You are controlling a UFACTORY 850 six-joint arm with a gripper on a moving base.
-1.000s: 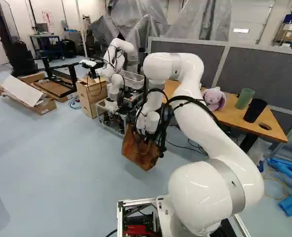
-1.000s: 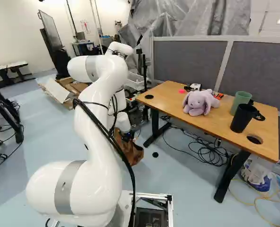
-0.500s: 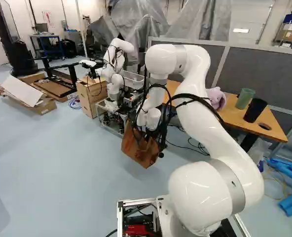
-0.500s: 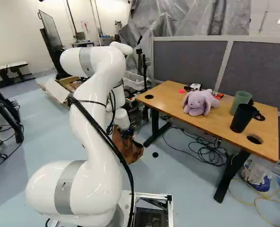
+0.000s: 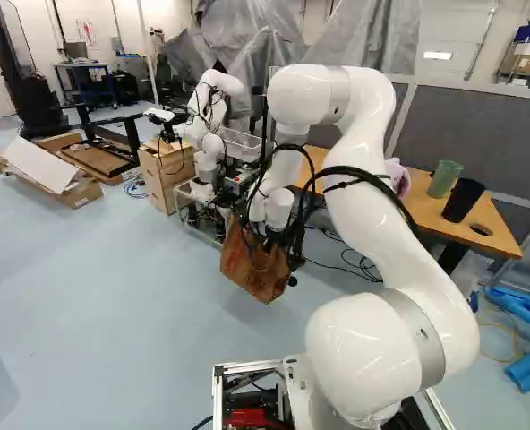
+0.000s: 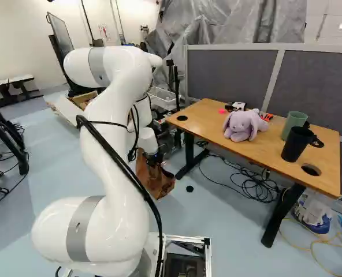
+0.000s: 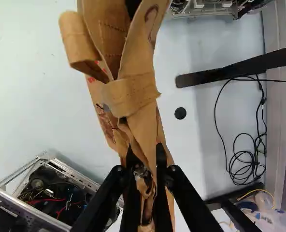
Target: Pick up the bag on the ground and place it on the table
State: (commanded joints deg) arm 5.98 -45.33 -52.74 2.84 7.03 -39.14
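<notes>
Bending up high and then down, the white arm reaches to the floor side of the table, with its black gripper low; its high bend is now higher, and farther from the table in the right base view, while the brown bag has hardly moved; the gripper's two fingers squeeze a bunched bit of the bag from both sides; the bag hangs tipped beside the table, lower than its top; it looks soft and floppy, with folds, stitches and red marks; the arm is smooth and round with grey bands; the table is flat, like wood.
</notes>
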